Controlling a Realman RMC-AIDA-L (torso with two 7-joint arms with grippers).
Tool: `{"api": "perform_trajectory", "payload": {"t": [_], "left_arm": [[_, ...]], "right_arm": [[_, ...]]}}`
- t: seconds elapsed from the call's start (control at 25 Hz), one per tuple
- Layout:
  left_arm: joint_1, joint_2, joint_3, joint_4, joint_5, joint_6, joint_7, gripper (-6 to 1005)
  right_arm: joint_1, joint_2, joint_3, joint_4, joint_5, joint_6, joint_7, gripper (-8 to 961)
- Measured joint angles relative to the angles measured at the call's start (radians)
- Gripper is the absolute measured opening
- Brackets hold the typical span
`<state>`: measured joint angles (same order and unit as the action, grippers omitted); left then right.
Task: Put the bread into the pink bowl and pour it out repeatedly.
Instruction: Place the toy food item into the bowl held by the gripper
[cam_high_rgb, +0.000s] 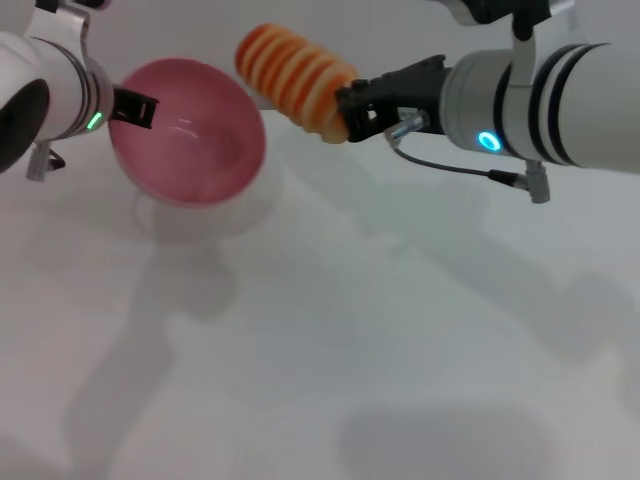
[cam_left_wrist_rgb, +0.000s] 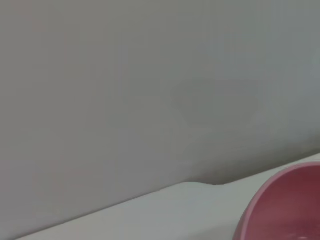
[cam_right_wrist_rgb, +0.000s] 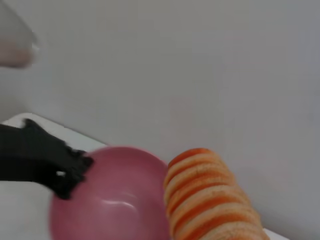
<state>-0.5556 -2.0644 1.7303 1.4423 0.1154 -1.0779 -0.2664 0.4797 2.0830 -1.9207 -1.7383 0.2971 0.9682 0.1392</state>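
The pink bowl hangs above the table at the far left, tilted so its empty inside faces me. My left gripper is shut on its rim. The bread, an orange and cream striped roll, is in the air just right of the bowl's rim. My right gripper is shut on the roll's near end. The right wrist view shows the bread beside the bowl, with the left gripper's black fingers on the rim. The left wrist view catches only an edge of the bowl.
The white table spreads below both arms, carrying only their shadows. A pale wall stands behind the table's far edge.
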Motion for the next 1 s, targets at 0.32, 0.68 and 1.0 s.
{"api": "perform_trajectory", "payload": {"t": [0.32,0.68,1.0], "left_arm": [[0.001,-0.002,0.068,0.043,-0.059,-0.008,-0.006,45],[-0.003,-0.004,0.082,0.066,-0.079,-0.026,-0.008,45],[-0.003,-0.003,0.083,0.073,-0.082,-0.031,-0.01,45]], "right_arm": [[0.012,0.0,-0.052,0.03,-0.001,-0.026,0.023,77],[0.006,0.0,-0.064,0.077,0.019,-0.065,0.025,70],[0.01,-0.006,-0.066,0.099,0.06,-0.083,0.004,154]]}}
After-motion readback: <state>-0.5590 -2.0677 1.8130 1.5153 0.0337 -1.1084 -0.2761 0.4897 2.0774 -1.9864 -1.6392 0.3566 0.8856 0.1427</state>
